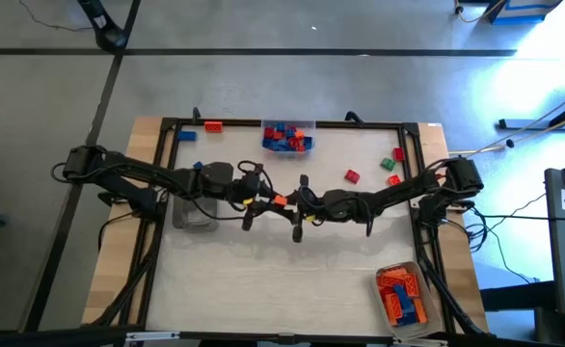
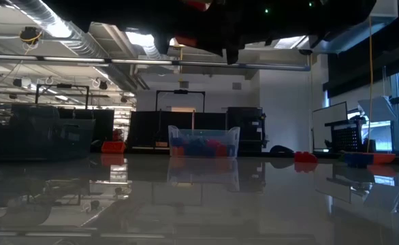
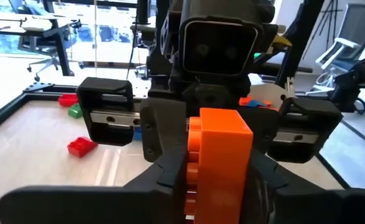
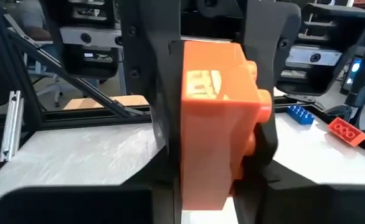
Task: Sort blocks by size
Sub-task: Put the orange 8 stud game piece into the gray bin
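I've got both grippers meeting above the middle of the tabletop [image 1: 263,280], well in front of the blue-filled tray [image 1: 287,138]. The left gripper [image 3: 217,177] and right gripper [image 4: 207,155] are each clamped on one orange brick [image 3: 217,155]. It looks like a handover; next, one side must release.

no readable text, labels or signs
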Available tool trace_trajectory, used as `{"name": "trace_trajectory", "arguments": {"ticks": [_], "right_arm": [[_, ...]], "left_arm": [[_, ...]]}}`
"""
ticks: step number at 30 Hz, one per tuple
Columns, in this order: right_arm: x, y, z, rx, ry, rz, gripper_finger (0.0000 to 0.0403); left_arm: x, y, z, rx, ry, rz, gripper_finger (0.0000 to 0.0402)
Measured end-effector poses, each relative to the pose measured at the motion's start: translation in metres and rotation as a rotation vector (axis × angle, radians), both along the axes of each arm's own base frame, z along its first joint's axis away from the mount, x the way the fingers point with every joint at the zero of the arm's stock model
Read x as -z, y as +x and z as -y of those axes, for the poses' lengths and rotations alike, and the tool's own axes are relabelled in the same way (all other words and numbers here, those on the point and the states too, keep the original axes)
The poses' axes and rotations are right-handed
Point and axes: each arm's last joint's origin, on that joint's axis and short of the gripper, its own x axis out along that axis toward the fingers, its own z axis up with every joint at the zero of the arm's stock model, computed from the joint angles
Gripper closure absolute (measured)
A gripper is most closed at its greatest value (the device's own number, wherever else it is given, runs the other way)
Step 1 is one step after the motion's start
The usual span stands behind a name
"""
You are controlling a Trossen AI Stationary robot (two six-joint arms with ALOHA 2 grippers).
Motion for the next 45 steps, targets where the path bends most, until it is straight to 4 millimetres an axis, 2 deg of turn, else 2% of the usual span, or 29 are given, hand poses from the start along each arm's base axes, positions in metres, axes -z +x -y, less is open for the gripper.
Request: {"name": "trace_trajectory", "arguments": {"ticks": [4,8,10,14,18,22,32,39,42,45], "right_arm": [[0.001,0.0,0.0,-0.002,-0.027,-0.01,0.0314],[0.0,-0.005,-0.005,-0.001,-0.089,-0.073,0.0314],[-0.01,-0.015,-0.012,0.023,-0.106,-0.109,0.0314],[-0.033,-0.047,-0.029,-0.015,-0.074,-0.23,0.0314],[-0.049,-0.091,-0.042,-0.06,0.147,-0.392,0.0314],[-0.051,-0.132,-0.058,-0.063,0.45,-0.596,0.0314],[-0.038,-0.199,-0.114,0.141,1.076,-0.987,0.031],[-0.019,-0.244,-0.144,0.494,1.263,-1.291,0.0309],[-0.012,-0.258,-0.153,0.606,1.271,-1.381,0.0308],[-0.008,-0.263,-0.156,0.634,1.231,-1.388,0.0301]], "left_arm": [[0.001,0.0,0.0,0.014,0.036,-0.007,0.0299],[0.0,-0.004,-0.003,0.014,0.046,-0.036,0.0258],[-0.006,-0.011,-0.007,0.007,0.059,-0.063,0.0239],[-0.016,-0.033,-0.014,-0.015,0.098,-0.152,0.0218],[-0.017,-0.052,-0.019,-0.035,0.091,-0.253,0.0214],[-0.014,-0.058,-0.019,-0.037,0.085,-0.306,0.0218],[-0.013,-0.059,-0.018,-0.036,0.09,-0.314,0.0218],[-0.013,-0.059,-0.019,-0.032,0.101,-0.312,0.0218],[-0.013,-0.059,-0.019,-0.029,0.112,-0.311,0.0217],[-0.013,-0.059,-0.019,-0.029,0.112,-0.311,0.0217]]}}
